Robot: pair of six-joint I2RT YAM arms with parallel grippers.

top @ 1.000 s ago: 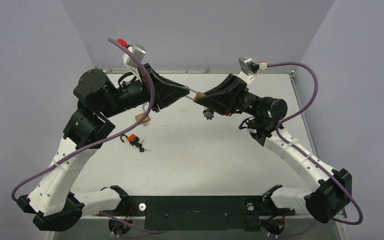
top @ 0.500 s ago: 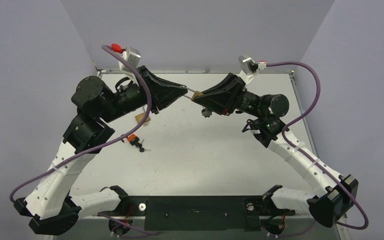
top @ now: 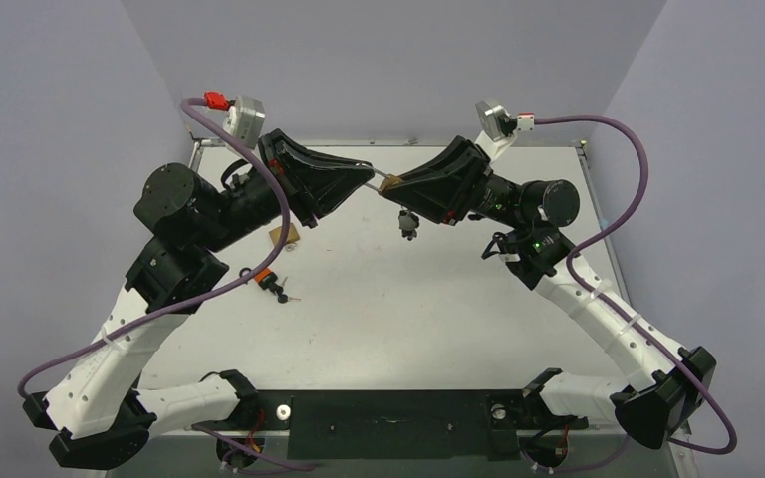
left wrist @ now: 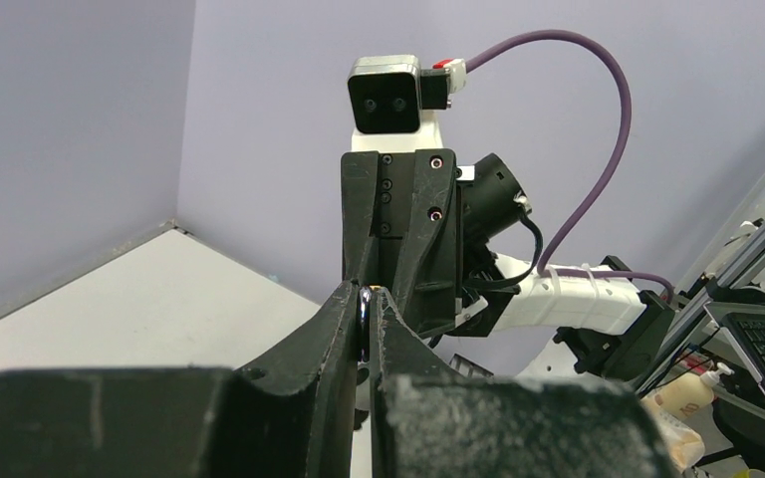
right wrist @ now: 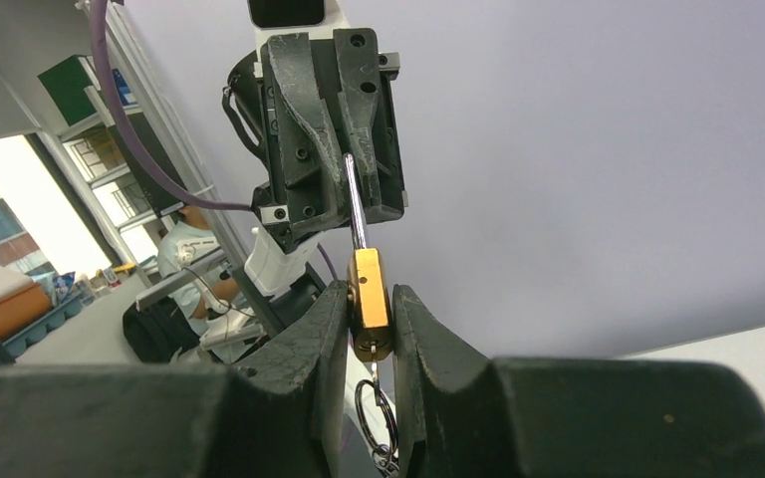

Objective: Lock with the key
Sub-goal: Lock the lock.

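Note:
A brass padlock (right wrist: pixel 369 309) is held in the air between both arms, above the back of the table. My right gripper (right wrist: pixel 369 294) is shut on its body. The silver shackle (right wrist: pixel 356 204) runs away from it into my left gripper (left wrist: pixel 365 294), which is shut on the shackle's thin metal (left wrist: pixel 365 311). A key (right wrist: pixel 372 370) sits in the keyhole on the underside, and its ring (right wrist: pixel 379 416) hangs down. In the top view the padlock (top: pixel 392 184) lies between the two gripper tips and the key bunch (top: pixel 407 224) dangles below.
An orange padlock (top: pixel 264 278) with a small key (top: pixel 282 295) lies on the white table (top: pixel 398 309) at left centre. A brass-coloured lock (top: pixel 283 235) lies just behind it, under the left arm. Purple cables loop off both wrists.
Both wrists have risen and tilted, carrying the held padlock slightly up and left. The dangling key bunch has swung a little. Both grips are unchanged.

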